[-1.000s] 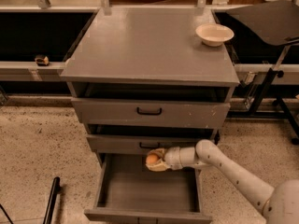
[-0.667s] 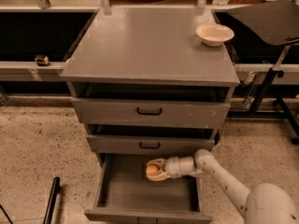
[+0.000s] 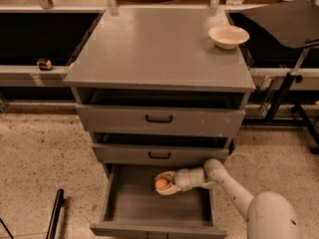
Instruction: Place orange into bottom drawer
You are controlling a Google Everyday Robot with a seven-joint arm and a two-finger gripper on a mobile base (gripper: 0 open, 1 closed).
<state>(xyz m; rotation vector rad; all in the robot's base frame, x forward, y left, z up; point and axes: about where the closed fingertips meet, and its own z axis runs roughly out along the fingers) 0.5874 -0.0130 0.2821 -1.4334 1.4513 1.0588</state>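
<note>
The orange is a small round fruit held between the cream fingers of my gripper. The gripper reaches in from the right, inside the open bottom drawer, just below the front of the middle drawer. It holds the orange low over the drawer's grey floor, toward the back middle. I cannot tell whether the orange touches the floor. My white arm runs from the lower right corner into the drawer.
The grey cabinet top carries a cream-white bowl at its back right. The top drawer and middle drawer have black handles. A black stand is at the right, a dark pole at the lower left.
The gripper with the orange has moved down and deeper into the bottom drawer, from just under the middle drawer's front to low over the drawer floor.
</note>
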